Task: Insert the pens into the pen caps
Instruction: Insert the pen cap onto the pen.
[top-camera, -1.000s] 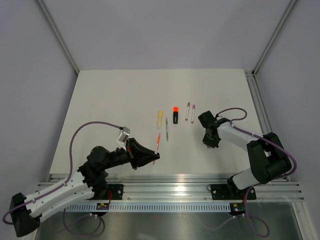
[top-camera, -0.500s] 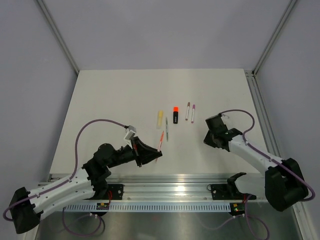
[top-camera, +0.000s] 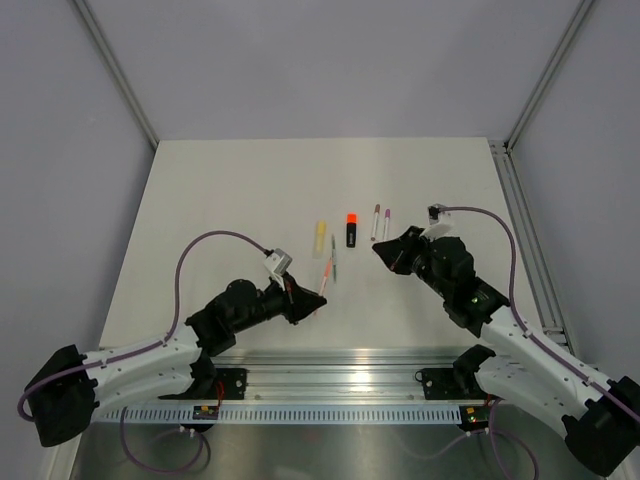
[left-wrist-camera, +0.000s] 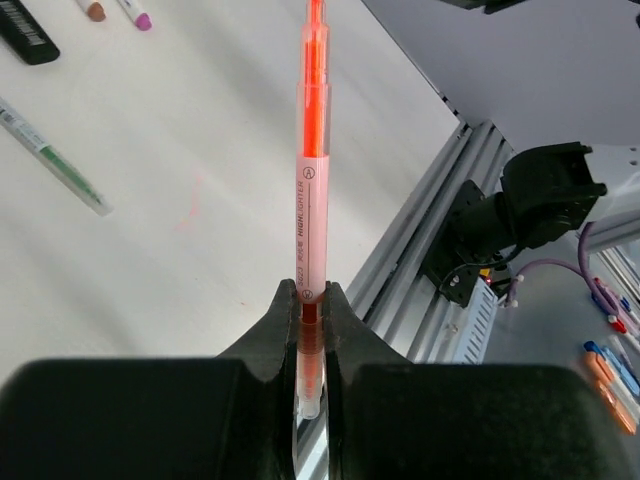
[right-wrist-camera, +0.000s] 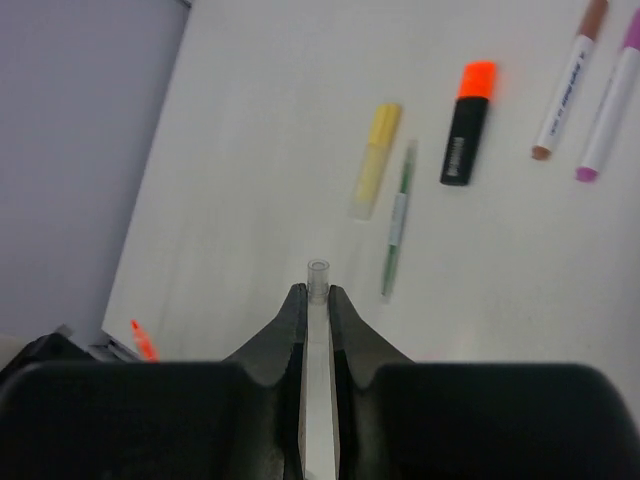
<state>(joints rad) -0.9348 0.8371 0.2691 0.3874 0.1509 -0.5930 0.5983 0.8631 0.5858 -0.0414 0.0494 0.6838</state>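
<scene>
1. Left jaws: clenched on the orange-red pen (left-wrist-camera: 311, 180). The grip sits on the lower part of the barrel. The rest of the pen projects straight out past the tips and runs off the top of the left wrist view. The pen is held clear of the counter (top-camera: 220, 200).

2. Right jaws: clenched on a slim clear cap (right-wrist-camera: 318, 285). Its round open end projects just past the tips, and the rest of it lies in the slot between them.

3. Relation of the two loads: in the top view my two jaws face each other across the middle of the counter, well apart. The orange tip of the held pen shows at the lower left of the right wrist view.

4. Items lying flat on the counter, between and beyond my jaws, left to right:
- pale yellow highlighter (right-wrist-camera: 375, 160);
- thin grey-green pen (right-wrist-camera: 398, 220), just beside the yellow one and nearer to me;
- stubby black highlighter (right-wrist-camera: 466, 125) with an orange end;
- two white pens side by side, one with a brown end (right-wrist-camera: 567, 90), one with a magenta end (right-wrist-camera: 608, 110).

5. None of these items touches either jaw.
</scene>
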